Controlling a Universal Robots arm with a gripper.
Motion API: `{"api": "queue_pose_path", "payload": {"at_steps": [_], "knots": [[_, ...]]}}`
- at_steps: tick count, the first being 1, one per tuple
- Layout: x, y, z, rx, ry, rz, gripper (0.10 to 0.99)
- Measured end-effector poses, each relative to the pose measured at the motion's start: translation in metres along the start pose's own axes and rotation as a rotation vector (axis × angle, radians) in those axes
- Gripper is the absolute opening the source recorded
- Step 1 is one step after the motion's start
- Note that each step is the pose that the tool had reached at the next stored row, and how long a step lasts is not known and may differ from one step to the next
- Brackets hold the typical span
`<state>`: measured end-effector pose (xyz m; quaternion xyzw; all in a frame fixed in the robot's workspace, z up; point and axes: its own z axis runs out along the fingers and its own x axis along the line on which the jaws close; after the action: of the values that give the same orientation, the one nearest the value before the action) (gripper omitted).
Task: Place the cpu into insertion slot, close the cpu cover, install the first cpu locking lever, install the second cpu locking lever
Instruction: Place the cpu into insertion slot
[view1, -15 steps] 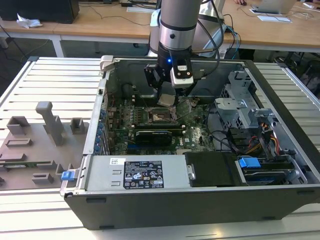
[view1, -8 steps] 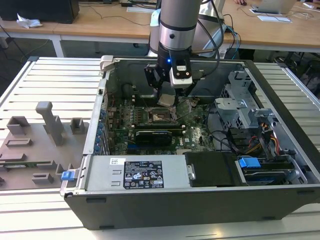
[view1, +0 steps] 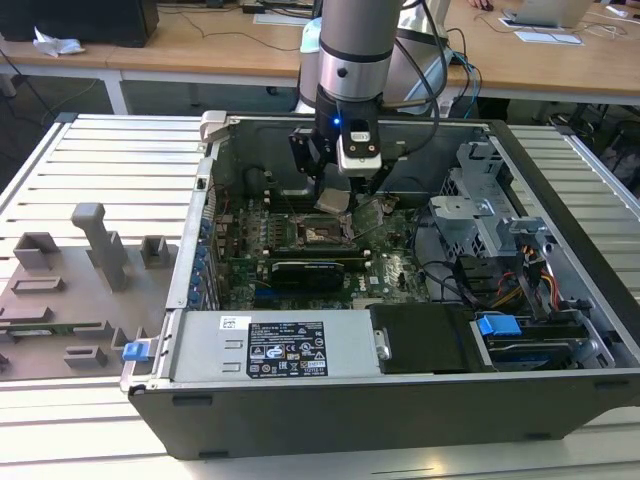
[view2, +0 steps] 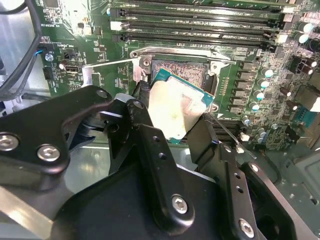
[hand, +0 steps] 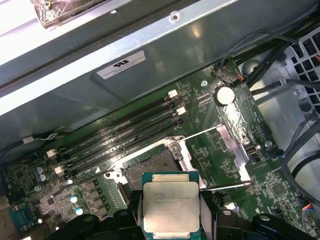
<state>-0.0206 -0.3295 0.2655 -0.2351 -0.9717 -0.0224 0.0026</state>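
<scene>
Nearest in the exterior view is the dark wall of the open computer case (view1: 380, 410), which lies on its side on a slatted desk (view1: 100, 160); just behind that wall sits the grey power supply (view1: 270, 345). Grey plastic fixtures (view1: 100, 245) stand on the desk toward the exterior view's left. The arm reaches down into the case, and its gripper (view1: 334, 200) holds the cpu (view1: 332, 198) just above the green motherboard (view1: 400, 270), over the far edge of the insertion slot (view1: 318, 233). In the second wrist view the black fingers (view2: 147, 145) are closed on opposite edges of the cpu (view2: 175, 107). The chip, pale metal top facing the camera, is tilted, with its far corner over the insertion slot (view2: 177, 70), whose contact field lies bare. Long memory slots (view2: 200, 20) run beyond the socket. In the first wrist view the cpu (hand: 171, 205) is clamped between the fingers (hand: 131, 215), just beside the bare insertion slot (hand: 150, 167) and not seated in it. The cpu cover (hand: 236, 145) is swung open, lying beside the socket, and a thin locking lever (hand: 227, 187) stands free of its catch. A round coin battery (hand: 225, 94) sits on the board beyond the cover.
</scene>
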Motion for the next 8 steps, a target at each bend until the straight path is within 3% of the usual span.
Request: {"api": "queue_pose_path", "payload": {"at_steps": [2,4,8], "knots": [[0.0,0.0,0.0,0.004,-0.0025,0.006,0.541],[0.0,0.0,0.0,0.017,-0.0098,0.022,0.541],[0.0,0.0,0.0,0.024,-0.0144,0.048,0.541]]}}
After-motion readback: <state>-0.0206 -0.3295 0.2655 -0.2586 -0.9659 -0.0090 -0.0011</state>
